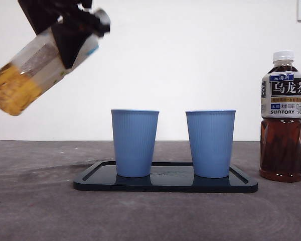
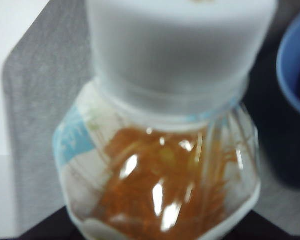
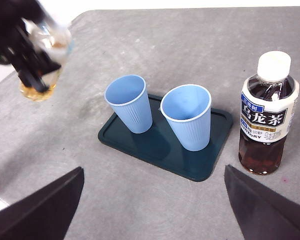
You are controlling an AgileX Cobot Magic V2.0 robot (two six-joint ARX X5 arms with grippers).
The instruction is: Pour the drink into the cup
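Front view: the left gripper (image 1: 70,37) is clamped on a bottle of yellow drink (image 1: 32,73) and holds it up in the air, tipped over, off to the side of the two blue cups. The bottle's white cap (image 2: 180,45) is on. The cups stand on a dark tray (image 1: 165,183) on the gray table (image 1: 40,211). The near cup (image 1: 134,143) is the one closer to the lifted bottle, and the far cup (image 1: 210,143) stands just beside it, not touching. A bottle of brown tea (image 1: 282,118) stands upright on the table past the tray. The right gripper (image 3: 152,205) hangs above the table with its jaws wide apart, holding nothing.
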